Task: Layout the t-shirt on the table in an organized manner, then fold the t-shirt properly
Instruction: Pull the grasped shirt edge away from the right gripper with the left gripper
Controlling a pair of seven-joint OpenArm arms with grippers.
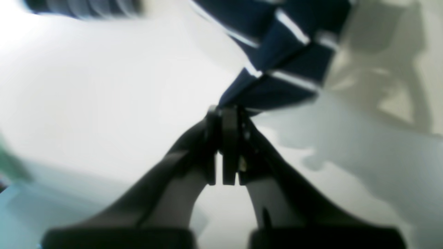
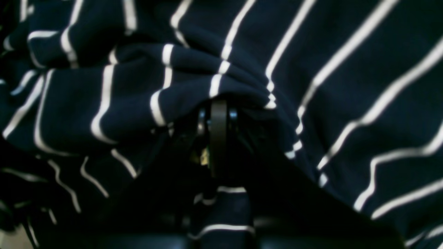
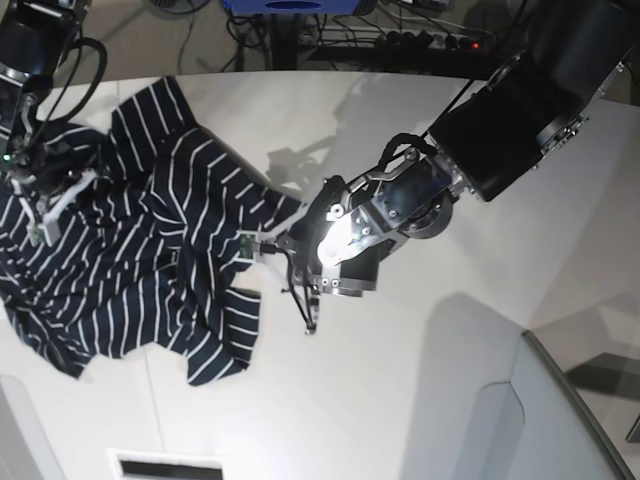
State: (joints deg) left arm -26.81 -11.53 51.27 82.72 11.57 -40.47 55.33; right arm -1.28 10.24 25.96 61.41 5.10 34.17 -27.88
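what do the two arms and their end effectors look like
Both arms are black. The left arm has bulky dark segments, a glossy silver-and-black wrist housing and thin black cables looping beside it. Its left end effector has slim black fingers. The right arm carries black cables; the right end effector is black with whitish parts.

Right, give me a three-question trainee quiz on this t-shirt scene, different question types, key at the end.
1. True or false: the t-shirt lies flat and smooth on the table.
2. What does the left gripper pinch? A) a corner of the shirt B) a cable C) nothing
3. Fill in: the right gripper is shut on ____ fabric.

Key:
1. False: it is crumpled and bunched.
2. A, at the shirt's edge nearest the table's middle.
3. Striped navy shirt fabric, on the far side of the shirt from the left gripper.
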